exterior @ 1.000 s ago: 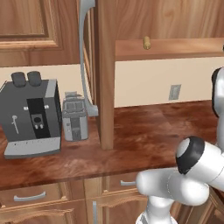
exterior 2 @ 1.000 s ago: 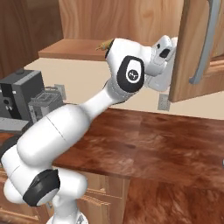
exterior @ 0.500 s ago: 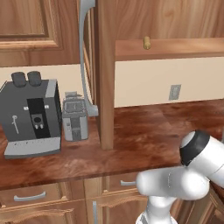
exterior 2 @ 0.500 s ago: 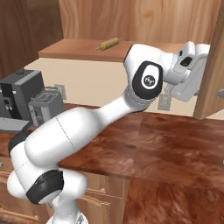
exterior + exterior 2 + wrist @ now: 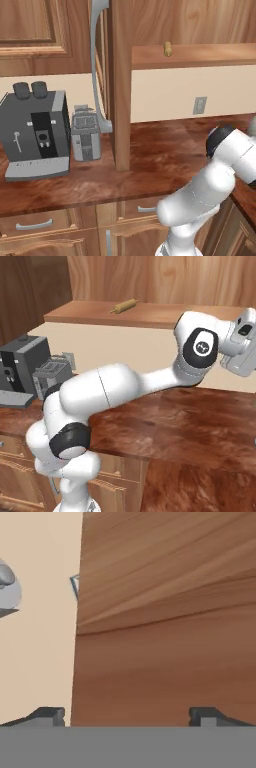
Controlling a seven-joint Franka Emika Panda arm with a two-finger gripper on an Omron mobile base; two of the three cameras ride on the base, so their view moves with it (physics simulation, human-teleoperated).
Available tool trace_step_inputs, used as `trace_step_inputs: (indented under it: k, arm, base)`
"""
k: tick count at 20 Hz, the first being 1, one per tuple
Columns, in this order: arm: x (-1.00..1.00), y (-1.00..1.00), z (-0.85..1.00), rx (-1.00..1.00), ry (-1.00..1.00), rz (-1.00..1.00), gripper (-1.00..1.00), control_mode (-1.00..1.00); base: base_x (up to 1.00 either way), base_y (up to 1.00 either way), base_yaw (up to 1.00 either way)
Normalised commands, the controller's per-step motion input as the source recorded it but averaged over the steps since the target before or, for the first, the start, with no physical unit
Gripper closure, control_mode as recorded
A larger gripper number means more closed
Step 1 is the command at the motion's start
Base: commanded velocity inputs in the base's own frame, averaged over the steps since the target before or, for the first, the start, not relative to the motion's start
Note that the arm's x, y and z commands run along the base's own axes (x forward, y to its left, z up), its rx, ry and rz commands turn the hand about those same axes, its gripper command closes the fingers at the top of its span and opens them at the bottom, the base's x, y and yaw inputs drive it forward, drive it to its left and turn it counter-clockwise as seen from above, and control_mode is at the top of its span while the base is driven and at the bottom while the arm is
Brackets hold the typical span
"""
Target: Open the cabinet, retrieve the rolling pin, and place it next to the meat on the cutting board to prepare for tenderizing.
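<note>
Cabinet point(image 5: 116, 85) door stands swung wide, so I judge the opening step done. Rolling pin point(image 5: 124, 306) lies on the inner shelf, reachable. Gripper point(image 5: 127, 714) sits off right with jaws spread wide and empty, facing wood, presumably clearing the door.

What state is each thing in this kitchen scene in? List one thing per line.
cabinet: door swung open.
rolling pin: lying on the cabinet shelf, untouched.
pincer: open, holding nothing.
coffee machine: upright on the counter.
toaster: upright beside it.
</note>
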Motion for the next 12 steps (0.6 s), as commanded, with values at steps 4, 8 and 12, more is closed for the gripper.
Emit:
trace_step_inputs:
  k: [4, 8, 12]
  arm:
    - [0.01, -0.83, 0.0, 0.0, 0.02, -0.06, -1.0, -1.0]
    - [0.0, -0.67, -0.01, 0.0, 0.0, -0.07, -1.0, -1.0]
    - [-0.14, -0.16, -0.1, 0.0, 0.0, -0.02, -1.0, -1.0]
  base:
    - [0.0, 0.0, 0.0]
    - [0.0, 0.0, 0.0]
    - [0.0, 0.0, 0.0]
